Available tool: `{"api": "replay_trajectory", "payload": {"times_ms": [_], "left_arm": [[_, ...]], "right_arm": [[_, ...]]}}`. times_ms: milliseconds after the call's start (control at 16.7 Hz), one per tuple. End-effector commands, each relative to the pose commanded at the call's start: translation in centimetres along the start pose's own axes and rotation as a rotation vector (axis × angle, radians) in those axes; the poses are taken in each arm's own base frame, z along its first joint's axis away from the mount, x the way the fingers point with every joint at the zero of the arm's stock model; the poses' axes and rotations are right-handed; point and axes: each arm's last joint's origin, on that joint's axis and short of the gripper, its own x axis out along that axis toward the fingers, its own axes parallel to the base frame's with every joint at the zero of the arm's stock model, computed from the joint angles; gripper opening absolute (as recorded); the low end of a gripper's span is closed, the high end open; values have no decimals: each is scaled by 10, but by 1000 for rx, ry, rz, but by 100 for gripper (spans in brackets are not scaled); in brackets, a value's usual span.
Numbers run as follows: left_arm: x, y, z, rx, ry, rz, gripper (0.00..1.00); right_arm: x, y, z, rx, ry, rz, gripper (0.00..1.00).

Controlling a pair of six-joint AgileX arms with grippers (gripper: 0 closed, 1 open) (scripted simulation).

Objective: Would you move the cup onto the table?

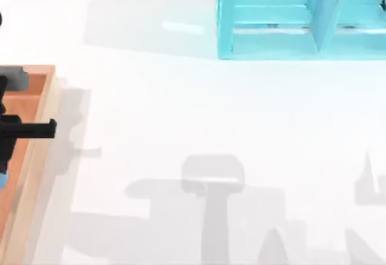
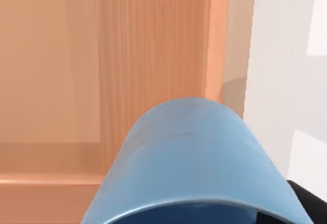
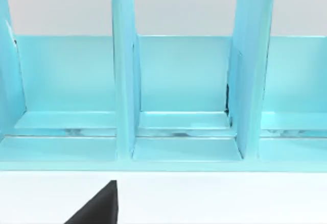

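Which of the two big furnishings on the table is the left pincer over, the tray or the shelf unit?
The orange-brown wooden tray at the table's left edge; the left pincer is above it with the blue cup. The turquoise shelf unit stands far right.

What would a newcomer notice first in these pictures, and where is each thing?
First comes the turquoise shelf unit at the far right of the white table, with its open compartments. Next is the orange-brown wooden tray at the table's left edge, where the black left gripper hangs over it. The left wrist view shows the blue cup very close, above the tray's floor.
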Motion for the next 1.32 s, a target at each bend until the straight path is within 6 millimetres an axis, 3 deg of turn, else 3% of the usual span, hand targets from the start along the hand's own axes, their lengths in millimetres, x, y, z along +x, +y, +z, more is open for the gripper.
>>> {"api": "replay_trajectory", "payload": {"times_ms": [240, 420, 600, 780, 900, 1200, 1320], "left_arm": [[-1, -31, 11, 0, 17, 8, 0], [-2, -84, 14, 2, 22, 21, 0], [-2, -145, 3, 2, 17, 32, 0], [-1, -186, -11, 0, 6, 35, 0], [-1, -196, -15, 0, 1, 34, 0], [0, -195, -15, -3, 2, 33, 0], [10, -195, -14, -1, 3, 34, 0]], "right_arm": [[0, 0, 0, 0, 0, 0, 100], [0, 0, 0, 0, 0, 0, 100], [0, 0, 0, 0, 0, 0, 100], [0, 0, 0, 0, 0, 0, 100], [0, 0, 0, 0, 0, 0, 100], [0, 0, 0, 0, 0, 0, 100], [0, 0, 0, 0, 0, 0, 100]]}}
